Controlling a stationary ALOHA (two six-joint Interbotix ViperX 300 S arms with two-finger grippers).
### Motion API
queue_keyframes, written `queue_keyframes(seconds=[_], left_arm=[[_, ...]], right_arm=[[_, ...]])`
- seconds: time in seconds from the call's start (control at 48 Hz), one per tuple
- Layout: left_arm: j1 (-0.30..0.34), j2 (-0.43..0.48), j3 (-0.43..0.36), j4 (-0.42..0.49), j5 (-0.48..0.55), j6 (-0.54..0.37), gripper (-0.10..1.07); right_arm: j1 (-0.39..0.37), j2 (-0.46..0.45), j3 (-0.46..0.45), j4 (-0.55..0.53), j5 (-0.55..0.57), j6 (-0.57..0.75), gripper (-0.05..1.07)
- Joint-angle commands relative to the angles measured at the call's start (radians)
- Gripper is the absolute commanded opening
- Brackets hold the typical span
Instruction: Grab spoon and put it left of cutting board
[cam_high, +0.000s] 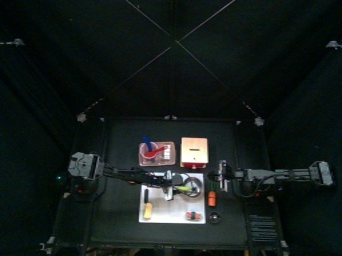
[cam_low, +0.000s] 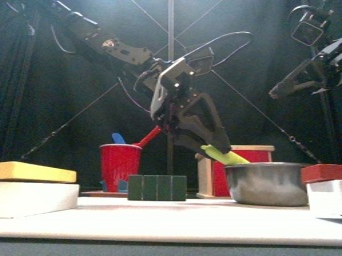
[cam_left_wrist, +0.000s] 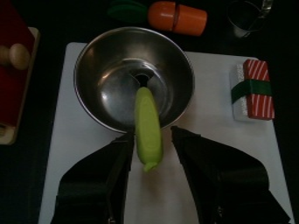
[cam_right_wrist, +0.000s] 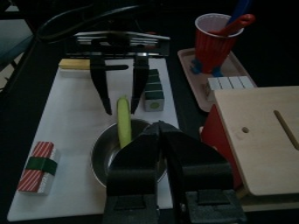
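Black jaws of the left gripper (cam_left_wrist: 149, 147) stand spread either side of the slim yellow-green plastic spoon (cam_left_wrist: 145, 122), bracketing its handle without pinching it, as far as I can see. That spoon leans with its head down inside the round steel bowl (cam_left_wrist: 105, 61), which sits on the large flat white cutting board (cam_left_wrist: 222, 149); I judge the tilt leaves the handle raised for a clean grab. My right gripper (cam_right_wrist: 162, 131) waits nearby, jaws seemingly pressed together, clear of the work.
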Motion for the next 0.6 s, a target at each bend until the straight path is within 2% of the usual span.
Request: queue_keyframes(seconds=[0.0, 0.146, 0.417, 0.583], left_arm=[[0.008, -0.018, -0.028, 0.003, -0.008, 0.002, 0.78], [0.009, -0.014, -0.028, 0.005, -0.008, 0.002, 0.74], [0.009, -0.011, -0.028, 0.008, 0.002, 0.002, 0.57], [0.011, -0.028, -0.028, 0.008, 0.003, 0.002, 0.56]], right_arm=[[-0.003, 0.005, -0.009, 0.002, -0.005, 0.002, 0.0], [-0.002, 0.005, -0.009, 0.002, -0.006, 0.002, 0.0], [-0.003, 0.005, -0.009, 0.002, -0.006, 0.002, 0.0], [-0.003, 0.003, -0.008, 0.002, -0.005, 0.002, 0.0]])
